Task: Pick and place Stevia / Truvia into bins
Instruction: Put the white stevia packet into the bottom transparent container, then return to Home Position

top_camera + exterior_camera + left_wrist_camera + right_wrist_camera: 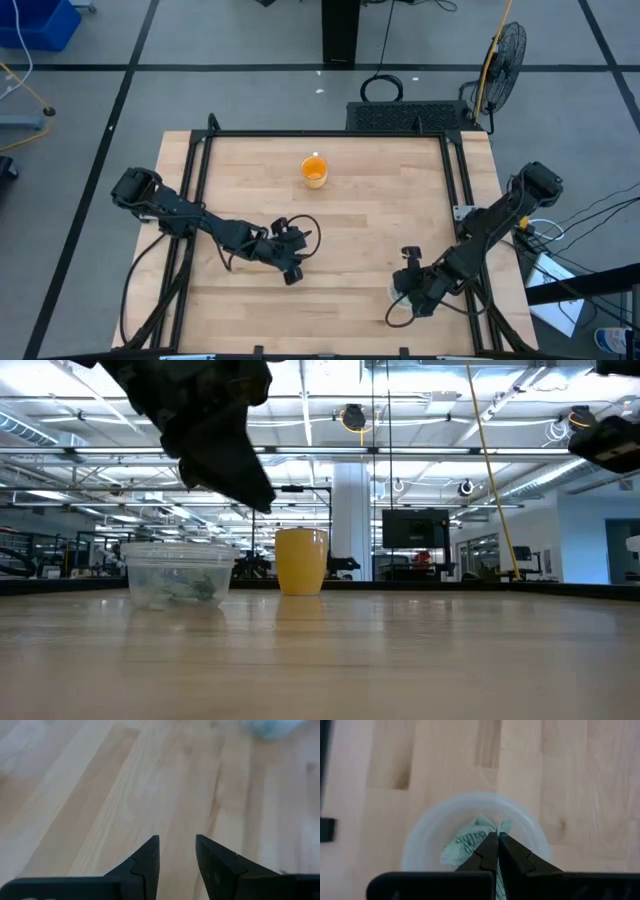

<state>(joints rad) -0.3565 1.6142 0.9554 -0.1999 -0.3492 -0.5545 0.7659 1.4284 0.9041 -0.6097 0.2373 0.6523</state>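
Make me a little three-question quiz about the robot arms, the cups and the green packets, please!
1. True or false: the right gripper is directly above a clear cup that has green-and-white packets in it.
2. What colour is the cup standing alone near the far edge of the wooden table? A) orange B) blue C) black
3. Fill in: the left gripper has its fingers apart and holds ____.

Key: 1 true; 2 A; 3 nothing
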